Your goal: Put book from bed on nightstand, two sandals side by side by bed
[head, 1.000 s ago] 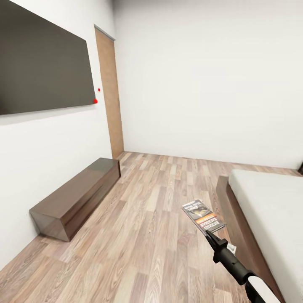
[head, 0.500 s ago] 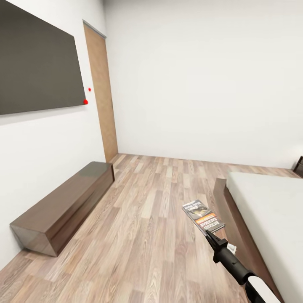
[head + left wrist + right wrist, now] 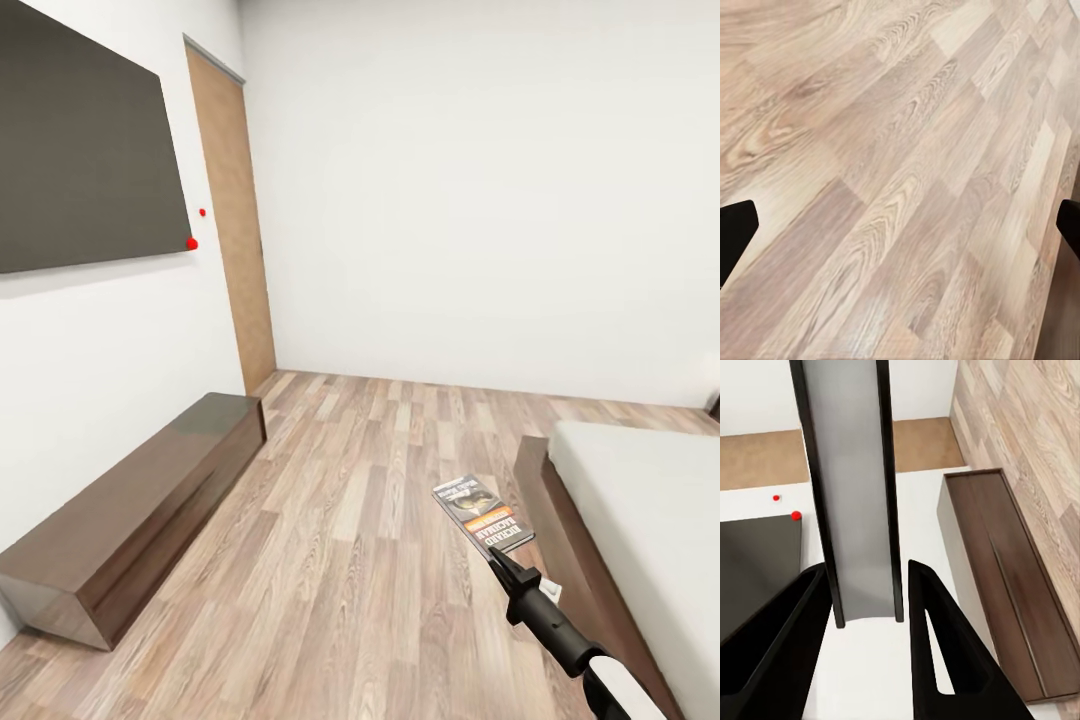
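A: Head view. The right gripper [image 3: 497, 558] sits at lower right of the frame, its fingers pinched on the near edge of the book [image 3: 482, 514]. The book juts forward, flat, cover up, over the floor [image 3: 350, 540], just left of the bed [image 3: 640, 520] frame.

B: How does it handle, in your judgement?

A: Thick hardback, stiff. Held by one edge it could pivot in the pinch. The glossy cover may slip. A deeper bite nearer the spine would be firmer.

B: Anything else in that view?

A: A low dark cabinet [image 3: 130, 515] along the left wall, a dark wall panel [image 3: 80, 160] at upper left, a wooden door [image 3: 228, 230] behind it.

B: Left wrist view?

A: The left gripper [image 3: 900, 225] has its dark fingertips [image 3: 735, 232] at opposite edges of the frame, spread wide, with bare planks between.

B: Right wrist view?

A: The book [image 3: 859, 487] runs up the middle as a grey slab seen edge-on. Both black fingers [image 3: 937, 645] close on its lower end. The cabinet [image 3: 1005, 592] lies at the right.
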